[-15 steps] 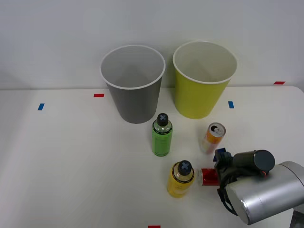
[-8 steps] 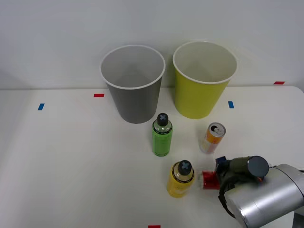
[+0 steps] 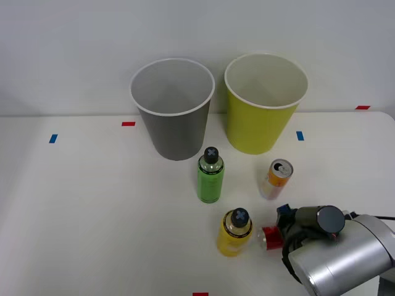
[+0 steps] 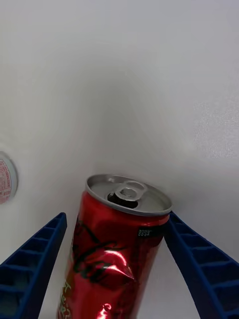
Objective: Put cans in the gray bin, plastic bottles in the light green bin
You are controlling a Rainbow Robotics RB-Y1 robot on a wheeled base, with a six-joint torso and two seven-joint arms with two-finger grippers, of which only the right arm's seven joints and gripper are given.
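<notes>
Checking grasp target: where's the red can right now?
Front view: the red can sits at the table's near right, just right of the yellow bottle, below the orange can. Wrist view: it's between the right gripper's open jaws.

bins [image 3: 173, 111] behind – bottles [image 3: 210, 176] centre; cans [image 3: 276, 179] right

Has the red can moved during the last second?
Yes. The red can turned slightly while still lying on its side, staying beside the yellow bottle, between the end effector fingers.
</notes>
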